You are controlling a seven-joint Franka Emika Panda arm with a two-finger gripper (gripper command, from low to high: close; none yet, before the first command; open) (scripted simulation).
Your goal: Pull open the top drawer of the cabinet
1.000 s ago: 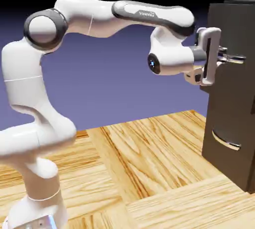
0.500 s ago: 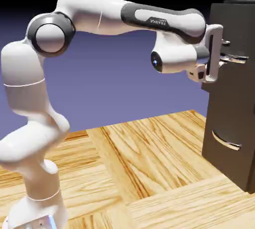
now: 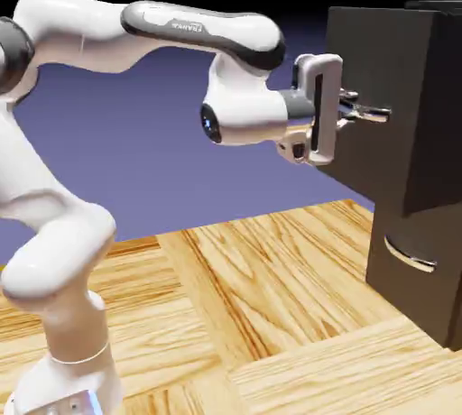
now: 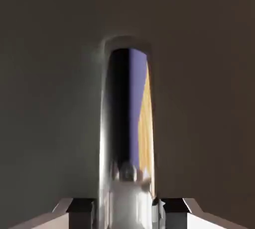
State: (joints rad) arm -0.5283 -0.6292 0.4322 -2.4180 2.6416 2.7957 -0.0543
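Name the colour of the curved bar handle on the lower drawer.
Silver, shiny metal: the curved bar handle shows best in the exterior view.

The cabinet [image 3: 438,88] stands on the desk [image 3: 262,287] at the exterior view's right, the arm [image 3: 68,242] at its left. The top drawer [image 3: 374,70] juts from the cabinet toward the arm, above the lower drawer [image 3: 415,287]; the pincer [image 3: 347,114] is at its handle [image 3: 372,115].

From beside the arm [image 3: 185,30], one view faces the cabinet [image 3: 438,179]; the other, close up, shares its upper handle [image 4: 127,123].
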